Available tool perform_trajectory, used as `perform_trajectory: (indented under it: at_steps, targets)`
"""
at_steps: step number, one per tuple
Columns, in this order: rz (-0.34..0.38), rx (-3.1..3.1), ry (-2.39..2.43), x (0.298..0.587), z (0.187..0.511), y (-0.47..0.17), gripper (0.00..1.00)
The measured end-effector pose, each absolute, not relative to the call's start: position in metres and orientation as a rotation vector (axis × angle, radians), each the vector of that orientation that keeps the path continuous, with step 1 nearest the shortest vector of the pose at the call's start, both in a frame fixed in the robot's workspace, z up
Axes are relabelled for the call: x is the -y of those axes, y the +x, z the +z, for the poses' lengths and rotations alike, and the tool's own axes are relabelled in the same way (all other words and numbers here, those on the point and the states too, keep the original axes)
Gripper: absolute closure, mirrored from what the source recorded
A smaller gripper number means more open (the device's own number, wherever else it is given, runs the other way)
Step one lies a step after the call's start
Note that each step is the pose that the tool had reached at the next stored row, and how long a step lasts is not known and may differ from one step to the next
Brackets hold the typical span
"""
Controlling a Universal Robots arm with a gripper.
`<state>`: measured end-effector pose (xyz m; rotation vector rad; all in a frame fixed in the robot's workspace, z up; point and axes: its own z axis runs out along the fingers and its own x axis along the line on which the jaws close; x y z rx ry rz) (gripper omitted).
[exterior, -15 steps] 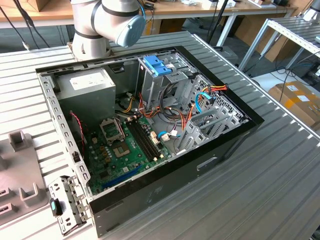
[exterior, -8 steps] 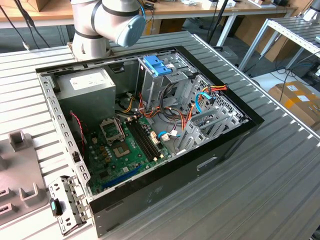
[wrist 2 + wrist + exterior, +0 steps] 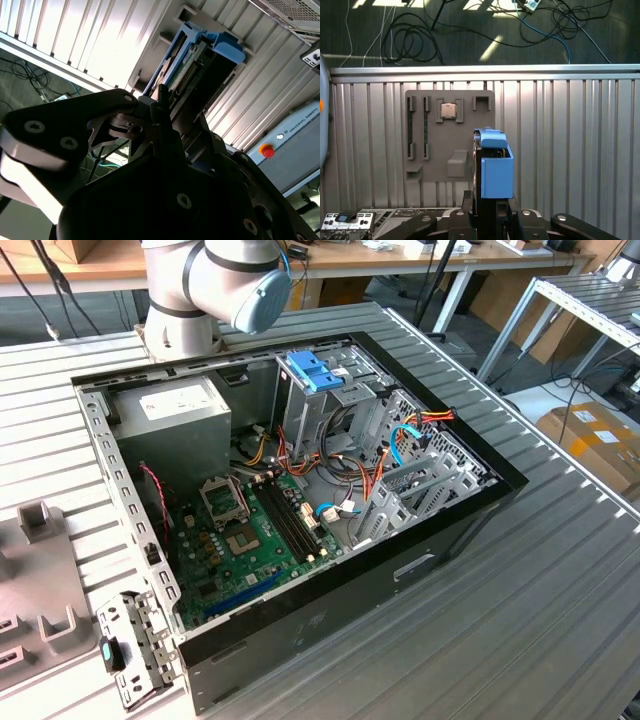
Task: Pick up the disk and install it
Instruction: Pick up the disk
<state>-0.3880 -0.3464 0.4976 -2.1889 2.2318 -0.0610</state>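
Note:
In both wrist views the disk [image 3: 496,167] [image 3: 196,52] stands out lengthwise from my gripper [image 3: 490,202]. It is a flat drive framed by a light-blue plastic rail, seen end-on above the slatted table [image 3: 570,150]. The dark fingers [image 3: 162,107] sit tight against its two flat sides, shut on it. Its far end points at a grey fixture plate [image 3: 427,130]; I cannot tell whether it touches the plate. In the exterior view the open computer case [image 3: 330,590] lies on the table with its metal drive cage [image 3: 300,405] near the back.
A blue plastic bracket [image 3: 315,370] tops the drive cage. Inside the case are a motherboard [image 3: 250,530], power supply [image 3: 170,410] and loose cables [image 3: 400,440]. The fixture plate carries a processor chip [image 3: 449,110]. The arm's base [image 3: 185,315] stands behind the case. Cables [image 3: 415,35] lie on the floor.

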Motion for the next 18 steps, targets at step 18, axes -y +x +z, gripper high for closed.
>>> perform_trajectory:
  at_steps: [18]
  targets:
    - [-0.061,-2.232,-2.189,0.346,0.498,-0.371,0.65]
